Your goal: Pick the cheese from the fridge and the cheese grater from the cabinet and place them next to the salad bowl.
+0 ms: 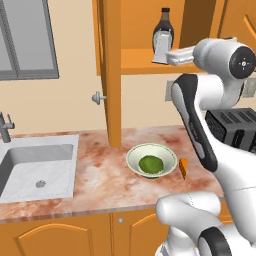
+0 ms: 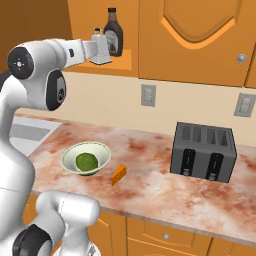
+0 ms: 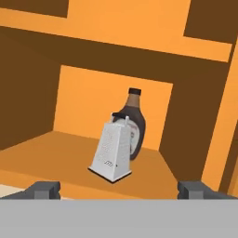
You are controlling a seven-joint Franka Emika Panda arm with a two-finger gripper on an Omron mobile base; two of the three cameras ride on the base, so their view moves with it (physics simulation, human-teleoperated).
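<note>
- On the cabinet (image 1: 150,62) shelf, the grater (image 3: 111,148) stands upright, its base tipped slightly, touching or just in front of a dark bottle (image 3: 132,123) at its 1 o'clock in the hand view.
- The fingers (image 3: 118,189) are spread fully wide and hold nothing; their two dark tips show at 7 and 5 o'clock in the hand view, with the grater ahead between them and apart from both.
- From the left base view, the hand reaches toward the grater (image 1: 161,50) from its 3 o'clock; the open cabinet door (image 1: 111,75) hangs edge-on at its 9 o'clock.
- Down on the surface (image 2: 150,180), the bowl (image 2: 86,157) holds a green lump.
- The cheese (image 2: 119,174) lies just beside the bowl, at its 4 o'clock in the right base view.
- A dark toaster (image 2: 203,152) stands at 3 o'clock of the cheese, well apart.
- A sink (image 1: 37,170) sits at 9 o'clock of the bowl in the left base view.
</note>
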